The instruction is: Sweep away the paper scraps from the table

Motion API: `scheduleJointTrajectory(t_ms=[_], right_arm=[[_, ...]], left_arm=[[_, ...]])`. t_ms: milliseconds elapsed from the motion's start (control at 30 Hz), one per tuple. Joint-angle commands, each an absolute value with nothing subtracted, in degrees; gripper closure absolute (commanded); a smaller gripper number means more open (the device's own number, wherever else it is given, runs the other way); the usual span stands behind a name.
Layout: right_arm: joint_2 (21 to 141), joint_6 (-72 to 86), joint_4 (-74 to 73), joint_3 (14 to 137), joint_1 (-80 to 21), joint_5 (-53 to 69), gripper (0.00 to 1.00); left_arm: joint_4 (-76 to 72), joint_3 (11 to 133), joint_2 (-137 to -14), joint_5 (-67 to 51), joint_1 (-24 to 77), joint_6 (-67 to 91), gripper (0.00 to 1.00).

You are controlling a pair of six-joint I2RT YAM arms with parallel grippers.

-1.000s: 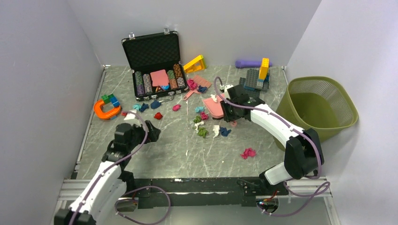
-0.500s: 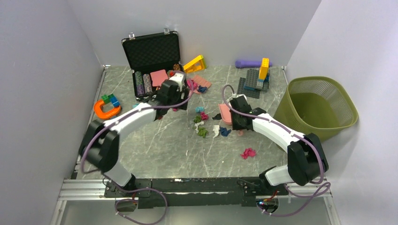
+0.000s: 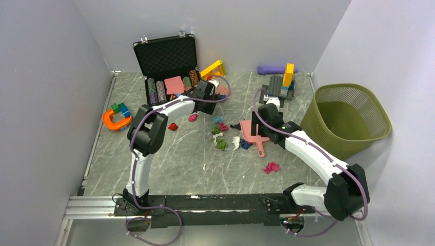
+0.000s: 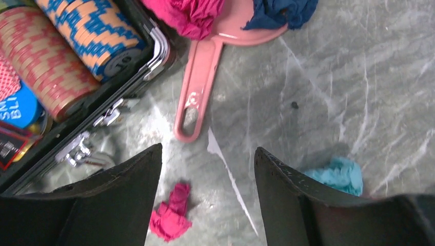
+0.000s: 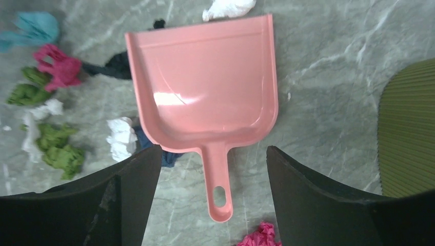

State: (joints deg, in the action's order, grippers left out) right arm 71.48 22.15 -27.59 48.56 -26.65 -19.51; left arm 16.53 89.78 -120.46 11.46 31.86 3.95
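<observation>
- Since the earlier frames, the left arm has swung from the near-left area of the surface point(image 3: 174, 164) to the far side. The left tool point(image 4: 208, 154) now hangs over the surface just beside the open black case point(image 3: 165, 56).
- Right tool point(image 5: 213, 151): clamped on the pink dustpan point(image 5: 202, 87) half a second ago, now spread. Its fingers stand on either side of the dustpan handle, clear of it.
- Pink dustpan: lies flat on the surface, handle toward the right tool, mouth away from it.
- Left tool: fingers spread, with bare marbled surface showing in the gap.
- Left wrist view: a pink utensil point(image 4: 197, 87) with a looped handle lies beside the case corner. One magenta wad and one navy wad rest on its head. Rows of poker chips point(image 4: 77, 46) sit inside the case.
- Paper scraps point(image 3: 221, 145): all lie on the surface or on the pink utensil. The main cluster (green, white, magenta, teal, navy) lies at mid-surface, just left of the dustpan. A white wad and a navy wad lie against the dustpan's side near the handle.
- One magenta wad lies just below the left tool, and a teal wad lies near its right finger.
- One magenta wad lies alone nearer the arm bases. A red wad lies near the left arm's elbow.
- Green basket point(image 3: 359, 100): stands at the right of the scene, well apart from the cluster.
</observation>
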Motion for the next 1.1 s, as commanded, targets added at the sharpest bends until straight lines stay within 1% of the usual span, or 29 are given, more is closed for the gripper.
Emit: scheduleJointTrajectory(t_ms=[0, 267, 300, 333, 400, 433, 500, 533, 600, 633, 667, 867, 1000, 1067], right_arm=[[66.2, 23.5, -24.6, 47.9, -26.3, -21.6, 0.21], [60.6, 24.2, -23.5, 46.2, -26.2, -22.9, 0.18], [60.3, 24.1, -23.4, 46.2, -26.2, -22.8, 0.17], [60.1, 24.2, -23.4, 46.2, -26.2, -22.8, 0.17], [60.1, 24.4, -23.6, 46.4, -26.2, -22.8, 0.17], [60.2, 24.5, -23.8, 46.5, -26.2, -22.6, 0.17], [60.7, 25.0, -24.4, 47.1, -26.2, -22.2, 0.17], [61.0, 25.1, -24.5, 47.3, -26.2, -21.8, 0.17], [60.9, 25.7, -24.5, 47.3, -26.1, -20.9, 0.17], [60.7, 25.9, -24.2, 47.1, -26.2, -20.5, 0.17], [60.6, 26.0, -23.7, 46.7, -26.2, -19.9, 0.17], [62.1, 26.9, -23.8, 47.0, -26.2, -17.9, 0.17], [62.2, 27.4, -24.0, 47.2, -26.2, -16.7, 0.18], [61.7, 27.5, -23.5, 46.8, -26.2, -16.5, 0.18]], left_arm=[[19.0, 96.4, -124.1, 8.6, 30.4, 3.6, 0.3], [22.1, 101.9, -129.7, 3.0, 26.3, 6.1, 0.31], [22.5, 102.5, -130.2, 1.8, 25.9, 6.1, 0.33], [22.8, 103.0, -130.8, 0.7, 25.6, 6.1, 0.39], [23.9, 103.9, -131.5, -2.2, 25.2, 5.9, 0.54], [24.5, 104.2, -131.8, -3.3, 25.2, 5.7, 0.58], [26.0, 104.7, -132.4, -5.7, 25.2, 5.7, 0.63], [27.1, 105.0, -132.8, -6.5, 25.2, 5.8, 0.68], [29.2, 105.3, -133.3, -7.5, 25.4, 6.1, 0.83], [30.0, 105.0, -133.0, -6.6, 25.7, 6.4, 0.94], [30.5, 104.2, -132.1, -5.5, 26.3, 6.5, 1.0], [28.9, 94.4, -123.0, -1.2, 30.2, 7.2, 1.0], [27.6, 87.9, -116.9, -0.9, 31.2, 9.4, 1.0], [27.0, 86.8, -115.5, -0.2, 31.4, 9.7, 1.0]])
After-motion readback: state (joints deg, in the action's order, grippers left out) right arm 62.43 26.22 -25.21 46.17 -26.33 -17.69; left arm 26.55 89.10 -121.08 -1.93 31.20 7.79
